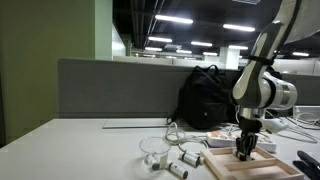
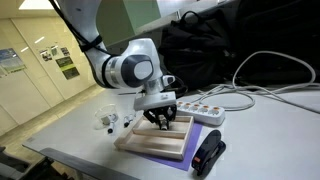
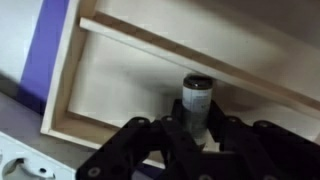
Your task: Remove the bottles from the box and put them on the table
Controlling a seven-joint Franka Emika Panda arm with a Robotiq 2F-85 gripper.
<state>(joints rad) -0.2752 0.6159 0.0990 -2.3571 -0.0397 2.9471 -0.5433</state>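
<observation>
One bottle (image 3: 196,98) lies on its side between the fingers of the gripper (image 3: 196,128). The jaws straddle it narrowly, close on either side, and they already press it. It lies on the pale floor of the box (image 3: 110,95), near an inner wooden rail.

The risk, to my eye, is a shallow or off-centre grip. The round bottle could twist out and fall, or its base could catch the rim on the way up and drag the box along. Out on the table (image 1: 80,140), other bottles (image 1: 178,169) lie near a clear cup (image 1: 152,146), so a careless set-down could send them rolling.

No label or writing can be read anywhere, and the bottle itself is too blurred to tell.
</observation>
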